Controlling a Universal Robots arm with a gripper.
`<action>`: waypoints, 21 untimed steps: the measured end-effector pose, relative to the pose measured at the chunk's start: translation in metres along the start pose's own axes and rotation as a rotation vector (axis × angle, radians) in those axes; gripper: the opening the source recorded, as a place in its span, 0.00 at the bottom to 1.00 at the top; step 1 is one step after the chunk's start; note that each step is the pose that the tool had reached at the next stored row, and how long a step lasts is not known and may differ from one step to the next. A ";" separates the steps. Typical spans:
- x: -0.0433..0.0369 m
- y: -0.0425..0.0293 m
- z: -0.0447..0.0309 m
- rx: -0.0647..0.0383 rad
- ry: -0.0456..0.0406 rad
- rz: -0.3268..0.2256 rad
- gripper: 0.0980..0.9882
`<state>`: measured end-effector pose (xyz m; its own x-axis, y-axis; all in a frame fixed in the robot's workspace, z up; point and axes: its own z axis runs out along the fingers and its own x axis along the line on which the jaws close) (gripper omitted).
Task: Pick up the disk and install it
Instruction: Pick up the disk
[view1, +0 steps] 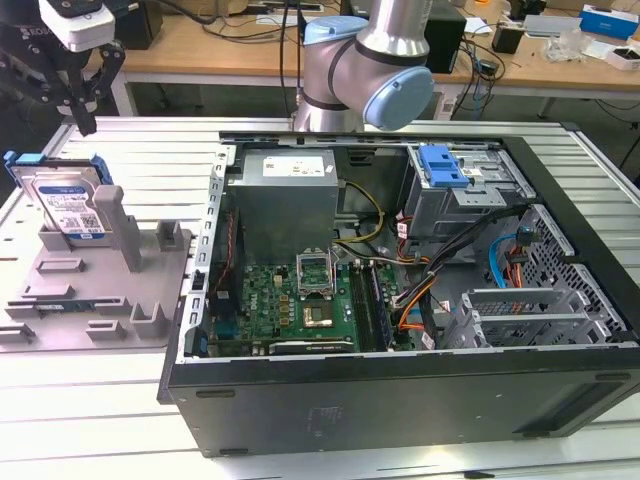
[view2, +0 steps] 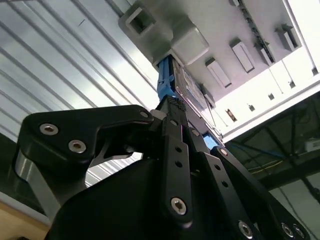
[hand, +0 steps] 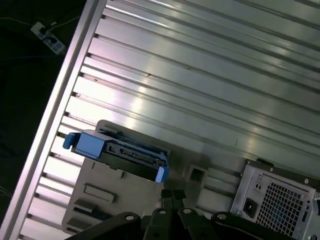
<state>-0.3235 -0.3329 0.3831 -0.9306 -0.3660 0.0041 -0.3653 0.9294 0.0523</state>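
Observation:
The disk (view1: 66, 203), a silver drive with a white-and-blue label in a blue bracket, stands on edge in the grey fixture (view1: 100, 290) at the exterior view's left. In the first wrist view the disk (hand: 120, 154) shows its blue-framed upper edge. My gripper (view1: 86, 122) hangs above and just behind the disk, apart from it. Its black fingertips (hand: 172, 194) are pressed together with nothing between them. In the second wrist view the gripper (view2: 172, 104) points at the disk's blue bracket (view2: 166, 85).
An open computer case (view1: 400, 400) lies on the ribbed aluminium table (view1: 150, 140), with the motherboard (view1: 290, 300), power supply (view1: 290, 190) and a drive bay topped by a blue latch (view1: 443, 165). The arm's body (view1: 370, 70) stands behind the case.

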 end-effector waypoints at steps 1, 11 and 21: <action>0.0000 0.0000 0.0000 -0.001 0.0005 -0.019 0.01; 0.0000 0.0000 0.0008 -0.008 0.0098 -0.250 0.15; -0.0003 -0.0001 0.0016 -0.009 0.0209 -0.451 0.43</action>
<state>-0.3232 -0.3329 0.3815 -0.6775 -0.7355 -0.0011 -0.7341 0.6761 0.0625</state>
